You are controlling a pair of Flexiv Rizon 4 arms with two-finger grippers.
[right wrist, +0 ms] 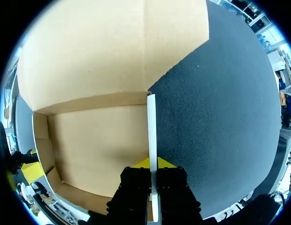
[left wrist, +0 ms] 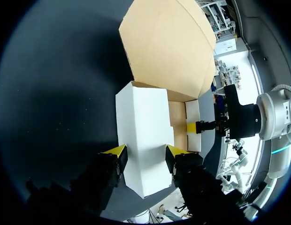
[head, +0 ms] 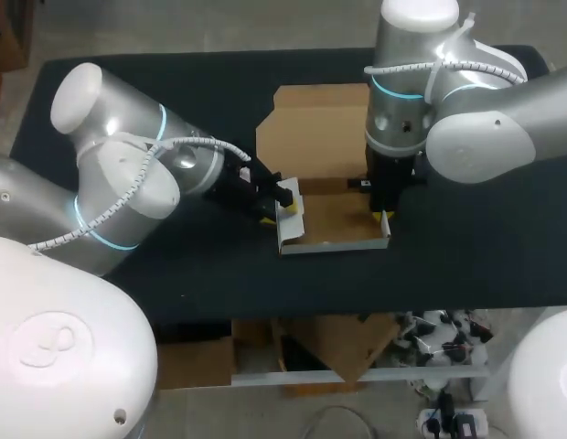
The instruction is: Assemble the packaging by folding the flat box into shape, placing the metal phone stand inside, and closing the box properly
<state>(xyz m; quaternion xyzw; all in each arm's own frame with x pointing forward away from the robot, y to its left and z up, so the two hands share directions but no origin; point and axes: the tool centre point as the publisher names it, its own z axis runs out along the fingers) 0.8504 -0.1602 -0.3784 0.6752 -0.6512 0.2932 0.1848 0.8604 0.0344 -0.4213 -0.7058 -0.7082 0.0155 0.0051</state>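
The table (head: 485, 256) has a dark, matte top. A partly folded cardboard box (head: 334, 224) sits near its middle, its brown lid flap (head: 311, 128) lying flat toward the far edge.

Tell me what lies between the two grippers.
Only the bare brown floor of the box: the left gripper stands open around one side wall, the right gripper holds the opposite one. Nothing lies inside, as the head and right wrist views show.

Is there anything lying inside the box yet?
No: the right wrist view shows the floor of the box as bare cardboard, with nothing on it.
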